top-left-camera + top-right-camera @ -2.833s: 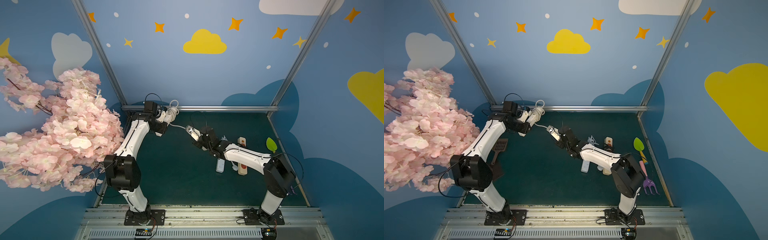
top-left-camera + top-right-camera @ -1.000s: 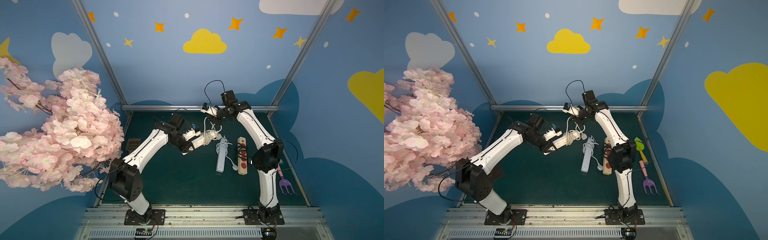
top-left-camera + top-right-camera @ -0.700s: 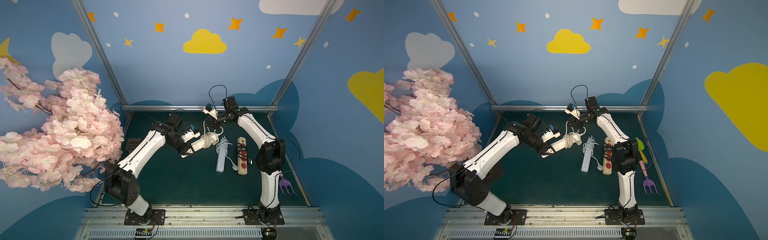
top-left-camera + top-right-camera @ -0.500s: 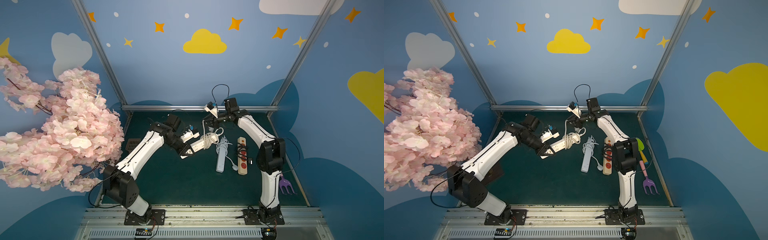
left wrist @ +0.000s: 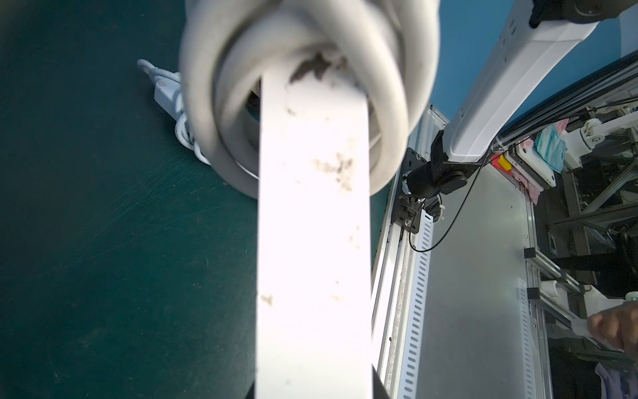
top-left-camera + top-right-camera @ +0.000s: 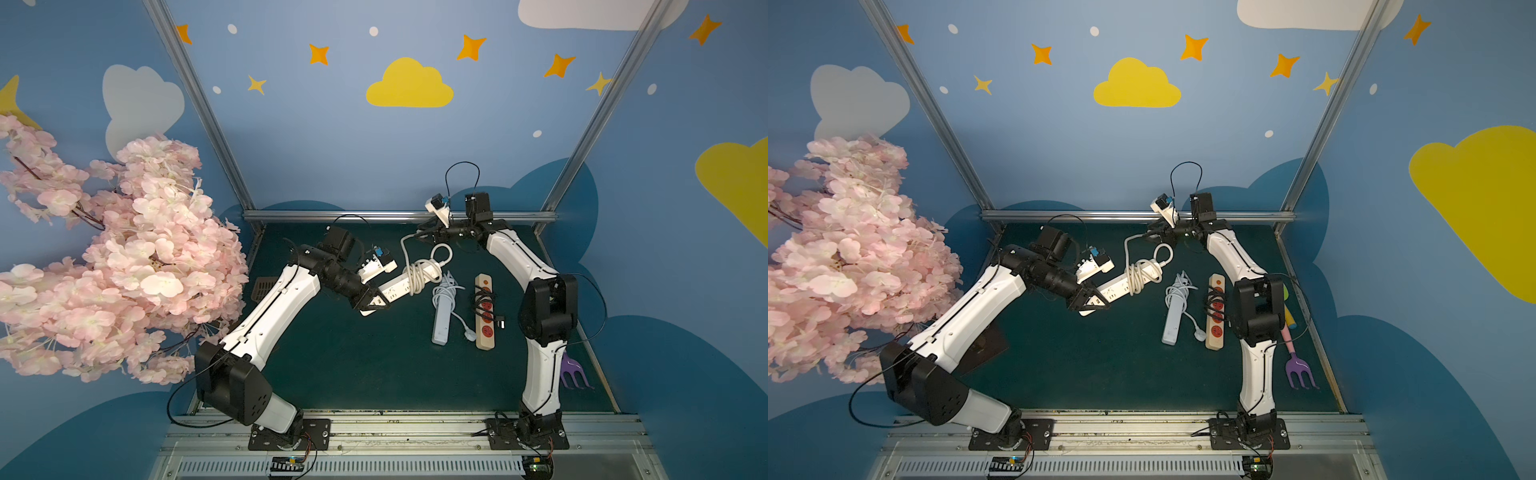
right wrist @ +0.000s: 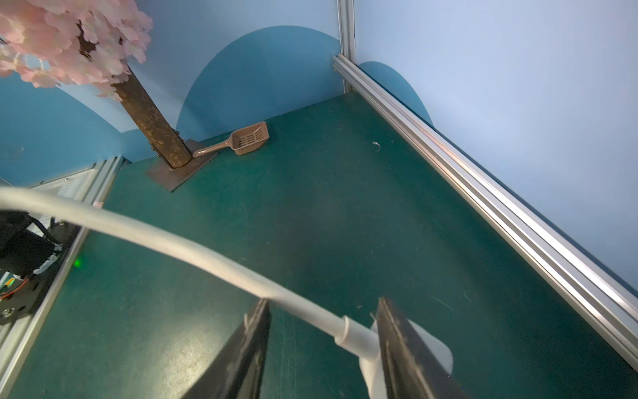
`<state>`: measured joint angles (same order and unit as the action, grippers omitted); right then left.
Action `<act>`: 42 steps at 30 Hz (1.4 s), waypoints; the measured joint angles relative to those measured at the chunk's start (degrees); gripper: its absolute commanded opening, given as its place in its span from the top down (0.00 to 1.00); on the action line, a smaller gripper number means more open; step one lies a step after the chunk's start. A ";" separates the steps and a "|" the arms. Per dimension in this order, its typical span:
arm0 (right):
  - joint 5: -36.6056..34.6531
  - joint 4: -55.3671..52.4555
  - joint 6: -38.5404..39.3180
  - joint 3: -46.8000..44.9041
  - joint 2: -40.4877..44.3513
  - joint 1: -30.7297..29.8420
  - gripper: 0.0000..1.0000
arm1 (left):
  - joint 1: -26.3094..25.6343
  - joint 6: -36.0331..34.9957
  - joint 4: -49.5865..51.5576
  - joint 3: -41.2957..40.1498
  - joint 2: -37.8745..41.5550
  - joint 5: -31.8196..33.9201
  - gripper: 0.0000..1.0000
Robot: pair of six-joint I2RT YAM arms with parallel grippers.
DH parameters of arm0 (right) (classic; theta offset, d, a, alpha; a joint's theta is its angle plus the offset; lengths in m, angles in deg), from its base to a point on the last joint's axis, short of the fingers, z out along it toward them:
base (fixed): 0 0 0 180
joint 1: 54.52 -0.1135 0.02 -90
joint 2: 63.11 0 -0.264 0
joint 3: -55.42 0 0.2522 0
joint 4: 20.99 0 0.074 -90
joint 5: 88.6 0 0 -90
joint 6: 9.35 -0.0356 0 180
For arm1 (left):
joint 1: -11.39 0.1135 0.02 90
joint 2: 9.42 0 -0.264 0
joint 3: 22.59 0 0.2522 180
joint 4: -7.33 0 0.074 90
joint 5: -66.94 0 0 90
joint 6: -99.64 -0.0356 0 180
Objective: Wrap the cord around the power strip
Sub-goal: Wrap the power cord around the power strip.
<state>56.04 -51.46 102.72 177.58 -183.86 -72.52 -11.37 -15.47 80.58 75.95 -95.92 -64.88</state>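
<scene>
- The left fingers [image 6: 372, 301] are clamped tight on one end of the white power strip [image 6: 395, 288]. They hold it in the air above the middle of the green counter [image 6: 365, 374].
- From that grip the strip reaches toward the right arm's side. In the left wrist view its pale, smudged face [image 5: 310, 241] fills the middle of the frame, with the counter well below it.
- The white cord [image 6: 417, 275] is wound in several loose loops round the strip's far half. In both top views one loop bulges out past the strip's end.
- From the loops the cord rises and bends over to the right fingers [image 7: 397, 349], which hang near the rear rail [image 6: 353, 216] of the counter.
- The right fingers stand apart. The plug [image 7: 362, 342] at the cord's end lies between them, touching one finger while the other is clear of it, so nothing is squeezed.
- A pale blue strip [image 6: 441, 328] lies flat on the counter, just beside the held strip's far end, with its own cord bundled on top.
- A wooden strip [image 6: 485, 332] with red sockets lies next to the blue one, a black cord wrapped round its middle.
- A purple fork [image 6: 575, 374] lies at the counter's edge behind the right arm.
- A brown scoop [image 7: 248, 138] lies by the foot of the blossom tree [image 6: 104, 257] on the left arm's side.
</scene>
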 measured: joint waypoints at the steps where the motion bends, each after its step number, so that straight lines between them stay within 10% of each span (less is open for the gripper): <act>1: 0.31 2.05 -1.46 -0.83 0.00 -0.35 0.45 | 0.00 0.33 -0.31 0.02 0.00 -0.04 0.97; 15: -0.11 42.05 -31.04 -19.61 -0.50 -3.21 0.38 | 2.16 9.27 -7.48 0.46 0.00 -3.67 0.97; 25: -4.07 51.65 -36.81 -32.98 2.34 -1.22 0.16 | 3.87 13.03 -9.97 0.85 -0.02 -2.60 0.97; 42: -12.22 72.19 -42.01 -34.05 0.83 -10.01 0.16 | 3.96 20.55 -13.03 3.74 -0.17 -3.19 0.97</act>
<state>43.82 20.73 60.71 143.52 -183.03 -82.53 -7.42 5.08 67.55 79.68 -96.09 -68.07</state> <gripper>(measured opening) 0.839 0.276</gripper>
